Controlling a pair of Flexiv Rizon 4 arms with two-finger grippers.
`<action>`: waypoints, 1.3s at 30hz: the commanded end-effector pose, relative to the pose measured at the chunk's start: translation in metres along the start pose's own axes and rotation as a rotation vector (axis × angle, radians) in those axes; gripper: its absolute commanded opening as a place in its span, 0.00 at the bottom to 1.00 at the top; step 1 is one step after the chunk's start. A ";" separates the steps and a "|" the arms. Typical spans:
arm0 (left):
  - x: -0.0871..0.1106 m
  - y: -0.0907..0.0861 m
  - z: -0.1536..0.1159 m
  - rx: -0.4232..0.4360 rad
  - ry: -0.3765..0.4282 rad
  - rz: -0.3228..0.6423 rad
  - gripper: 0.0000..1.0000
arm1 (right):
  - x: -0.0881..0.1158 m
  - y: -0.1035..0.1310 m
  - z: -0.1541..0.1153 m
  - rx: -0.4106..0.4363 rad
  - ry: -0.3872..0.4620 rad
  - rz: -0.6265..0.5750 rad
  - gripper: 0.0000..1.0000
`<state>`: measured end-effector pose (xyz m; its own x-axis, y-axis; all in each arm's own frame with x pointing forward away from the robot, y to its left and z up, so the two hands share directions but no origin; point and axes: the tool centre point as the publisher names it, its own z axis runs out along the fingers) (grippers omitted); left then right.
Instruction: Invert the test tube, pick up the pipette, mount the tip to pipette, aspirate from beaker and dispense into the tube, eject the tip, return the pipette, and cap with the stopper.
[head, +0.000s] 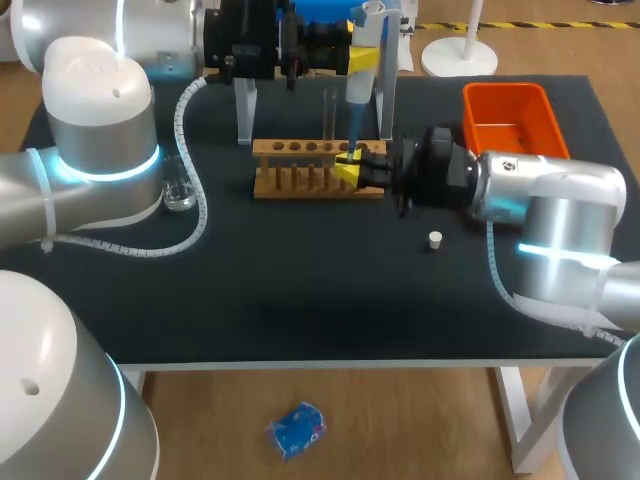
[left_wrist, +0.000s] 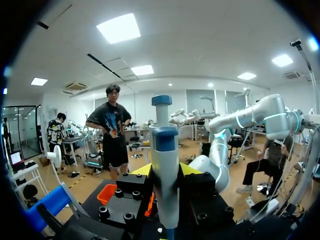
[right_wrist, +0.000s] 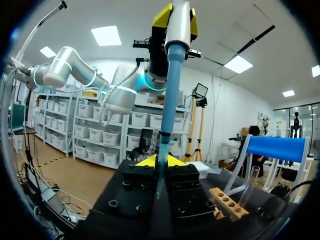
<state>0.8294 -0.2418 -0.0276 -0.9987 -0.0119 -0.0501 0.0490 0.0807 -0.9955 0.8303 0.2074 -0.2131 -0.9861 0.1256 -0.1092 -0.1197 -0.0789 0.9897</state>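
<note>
The pipette is cut off just above the left gripper, whose 2 yellow tips hide mostly behind it.

No legible text, label or number in view.

we're in a lab, a robotics one: left arm and right arm lean over a black table. on it a wooden test tube rack holds a glass test tube, pipette above, small beaker nearby.
</note>
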 end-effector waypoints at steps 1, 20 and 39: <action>0.000 0.009 0.000 -0.001 -0.002 0.000 0.00 | 0.002 0.007 -0.004 0.020 0.012 0.019 1.00; 0.000 0.009 0.000 -0.001 -0.002 0.000 0.00 | 0.006 -0.010 -0.051 0.110 0.277 0.092 1.00; -0.001 0.010 -0.001 -0.002 -0.001 0.000 0.00 | 0.007 -0.013 -0.086 0.176 0.359 0.132 1.00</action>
<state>0.8301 -0.2409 -0.0364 -0.9987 -0.0131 -0.0494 0.0482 0.0833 -0.9954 0.8164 0.1243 -0.2357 -0.9723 -0.2325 0.0259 0.0024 0.1007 0.9949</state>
